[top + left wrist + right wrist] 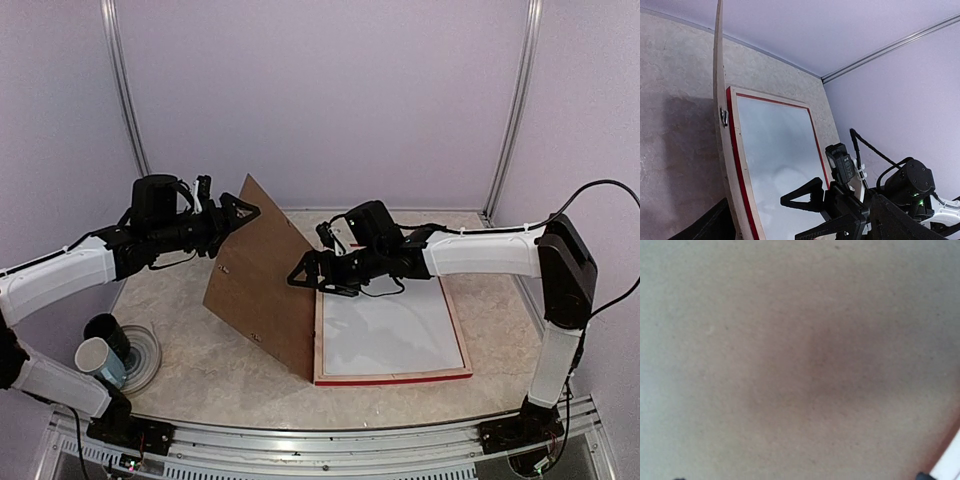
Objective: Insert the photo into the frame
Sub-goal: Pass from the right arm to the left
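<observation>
The frame (395, 377) lies face down on the table, its red edge toward me. The photo (390, 335) lies inside it, plain white back up. It also shows in the left wrist view (775, 145) inside the frame's red and wood rim (737, 155). The brown backing board (260, 285) stands tilted on the frame's left side. My left gripper (238, 212) is open at the board's top corner. My right gripper (303, 272) is open, its fingers spread against the board's inner face. It shows in the left wrist view (805, 210). The right wrist view is filled by the board (800, 360).
A pale cup (97, 358) and a dark cylinder (108, 330) sit on a clear round disc (145, 355) at the near left. Purple walls close off the back and sides. The table's metal rail (320, 445) runs along the near edge.
</observation>
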Robot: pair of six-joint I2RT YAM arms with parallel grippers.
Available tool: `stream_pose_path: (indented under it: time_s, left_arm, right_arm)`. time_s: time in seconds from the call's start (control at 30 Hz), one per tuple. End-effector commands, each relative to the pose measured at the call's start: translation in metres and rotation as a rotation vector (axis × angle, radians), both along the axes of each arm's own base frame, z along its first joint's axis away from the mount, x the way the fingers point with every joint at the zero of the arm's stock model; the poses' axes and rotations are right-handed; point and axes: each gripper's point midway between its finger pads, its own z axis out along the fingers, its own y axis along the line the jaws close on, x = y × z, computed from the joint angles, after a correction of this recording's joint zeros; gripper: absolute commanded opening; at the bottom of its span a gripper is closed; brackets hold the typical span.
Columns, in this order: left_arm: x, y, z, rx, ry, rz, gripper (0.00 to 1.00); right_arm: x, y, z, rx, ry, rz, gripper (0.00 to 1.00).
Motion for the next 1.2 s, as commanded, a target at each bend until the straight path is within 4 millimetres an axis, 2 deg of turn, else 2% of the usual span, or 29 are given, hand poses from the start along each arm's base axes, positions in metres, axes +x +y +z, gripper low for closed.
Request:
stream_pose_path:
  time_s: [0.0,0.27,0.37,0.57,0.67,0.73,0.8,0.87,0.93,1.0,1.07,1.17]
  left_arm:
    - [-0.003,0.007,0.008,0.035,-0.011,0.002,0.88]
    - [-0.007,0.009,0.006,0.051,0.0,-0.017,0.64]
    - [-0.008,0.012,0.006,0.05,0.003,-0.01,0.63]
    - [-0.01,0.014,0.01,0.036,0.0,-0.017,0.5]
    - [-0.011,0.013,0.009,0.031,0.008,-0.024,0.48]
    - [-0.012,0.012,0.007,0.027,0.014,-0.036,0.42]
    - [-0.013,0.012,0.004,0.028,0.022,-0.038,0.4]
    - [-0.014,0.013,0.002,0.03,0.025,-0.038,0.31]
    - [-0.015,0.015,0.0,0.033,0.031,-0.032,0.29]
    - [-0.015,0.016,-0.002,0.038,0.037,-0.029,0.2]
    - [-0.015,0.018,-0.004,0.045,0.046,-0.024,0.2]
    - [-0.014,0.022,-0.007,0.06,0.062,-0.007,0.1]
  right_arm:
    - [0.001,-0.009,0.01,-0.013,-0.03,-0.016,0.99]
    - [0.001,-0.012,0.011,-0.031,-0.041,-0.015,0.99]
    - [0.001,-0.014,0.011,-0.04,-0.044,-0.017,0.99]
    - [0.0,-0.019,0.011,-0.05,-0.051,-0.017,0.99]
    - [-0.002,-0.023,0.011,-0.06,-0.054,-0.02,0.99]
    - [-0.003,-0.026,0.01,-0.066,-0.059,-0.026,0.99]
    - [-0.004,-0.029,0.01,-0.071,-0.064,-0.032,0.99]
    - [-0.004,-0.031,0.009,-0.075,-0.063,-0.034,0.99]
    - [-0.005,-0.032,0.009,-0.079,-0.062,-0.034,0.99]
    - [-0.006,-0.034,0.008,-0.084,-0.062,-0.035,0.99]
    - [-0.005,-0.036,0.009,-0.091,-0.065,-0.041,0.99]
    - [-0.005,-0.04,0.01,-0.108,-0.073,-0.053,0.99]
